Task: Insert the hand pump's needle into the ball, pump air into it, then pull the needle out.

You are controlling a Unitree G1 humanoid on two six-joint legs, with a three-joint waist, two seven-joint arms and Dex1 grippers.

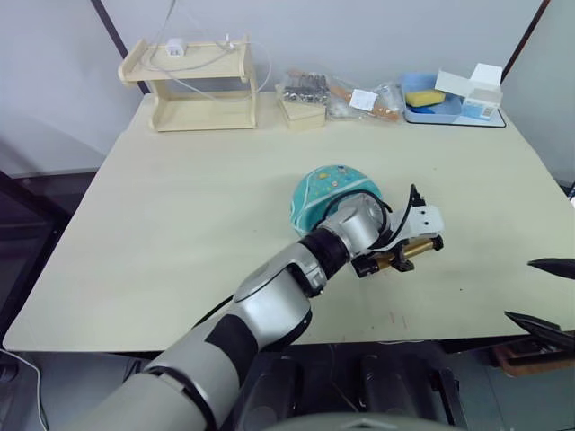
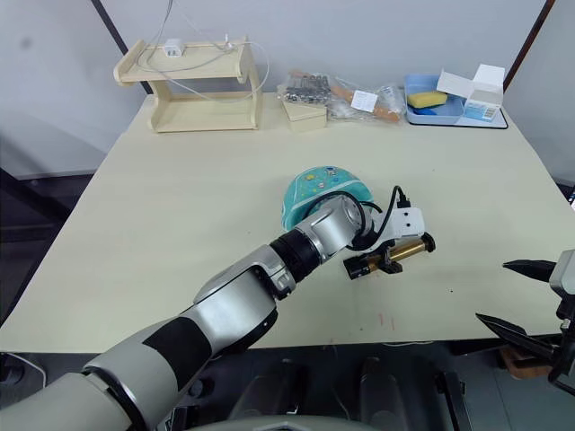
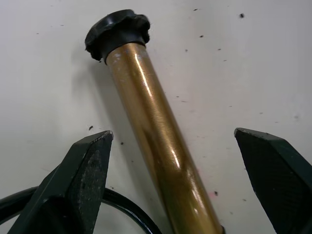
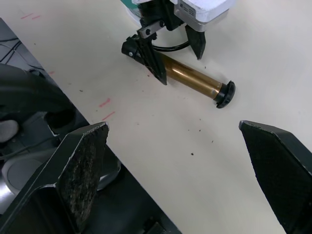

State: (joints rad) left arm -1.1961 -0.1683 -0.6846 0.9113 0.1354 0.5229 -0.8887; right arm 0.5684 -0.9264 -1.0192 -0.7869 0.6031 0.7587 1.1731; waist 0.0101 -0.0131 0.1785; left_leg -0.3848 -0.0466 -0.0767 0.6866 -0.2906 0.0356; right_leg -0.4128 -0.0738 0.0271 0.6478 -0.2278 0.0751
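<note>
1. While your left gripper point(image 4: 168, 58) straddles the hand pump point(image 4: 195, 81), its fingers are spread, barrel lying on the table point(image 1: 180, 206) between them.
2. Ball point(image 1: 328, 190) sits just behind that wrist.
3. Your right gripper point(image 2: 521, 296) hangs open near the table's edge, well apart from the pump.

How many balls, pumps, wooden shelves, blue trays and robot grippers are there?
Balls: 1, the teal ball
Pumps: 1, the hand pump
Wooden shelves: 1, the wooden shelf
Blue trays: 1, the blue tray
Grippers: 2, the left gripper and the right gripper
Total: 6
</note>
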